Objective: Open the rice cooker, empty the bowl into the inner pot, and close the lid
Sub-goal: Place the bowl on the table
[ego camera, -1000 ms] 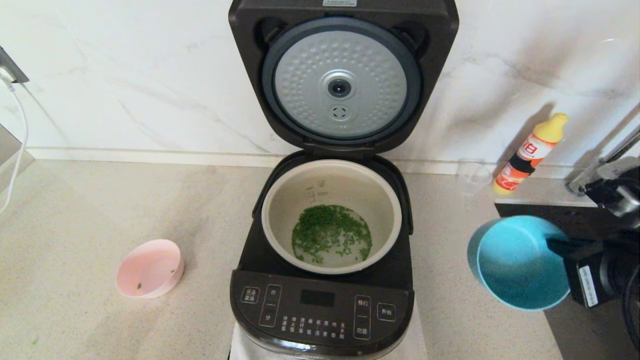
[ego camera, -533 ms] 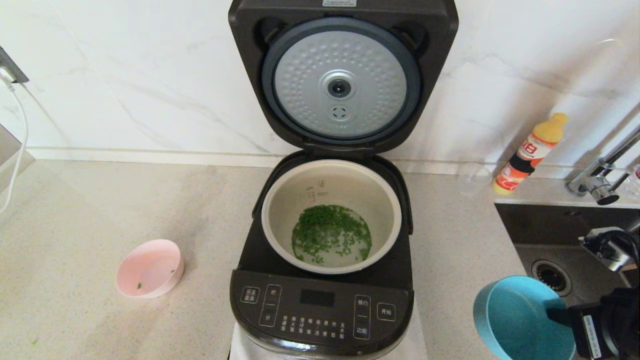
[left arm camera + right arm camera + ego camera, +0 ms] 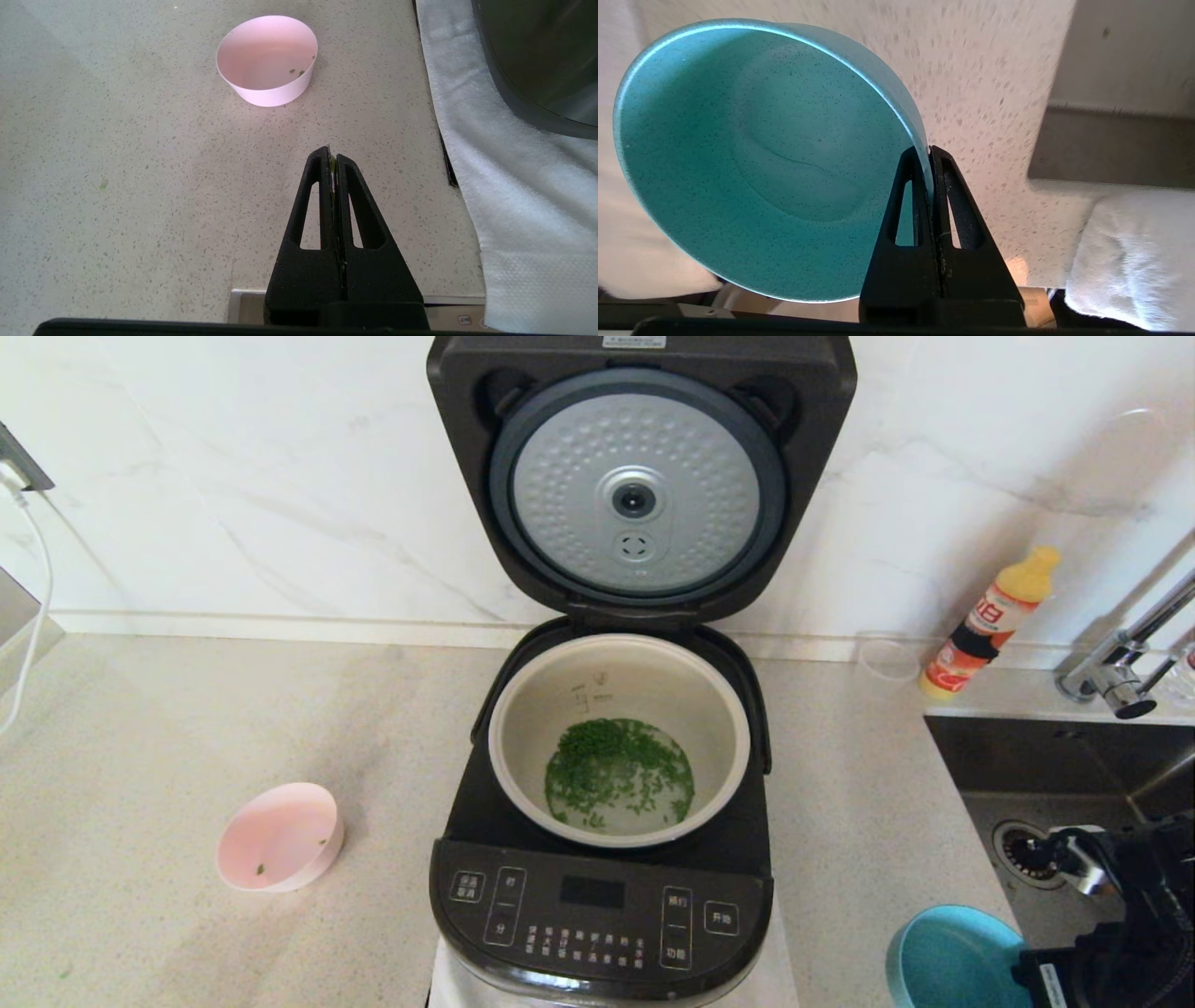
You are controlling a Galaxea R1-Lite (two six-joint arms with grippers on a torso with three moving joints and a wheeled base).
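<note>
Nearest, low at the table's front right, the right pincer is clamped on the rim of the tilted blue bowl, the left pincer is closed above the table, and farther back the rice cooker holds green bits in its inner pot beneath the upright lid.

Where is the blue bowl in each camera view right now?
Head view: blue bowl at the bottom right corner, beside the sink, held by the right gripper.
Left wrist view: not in it; only the pink bowl shows.
Right wrist view: fills the left half, rim pinched by the gripper.
Shared landmark: the speckled countertop.
</note>
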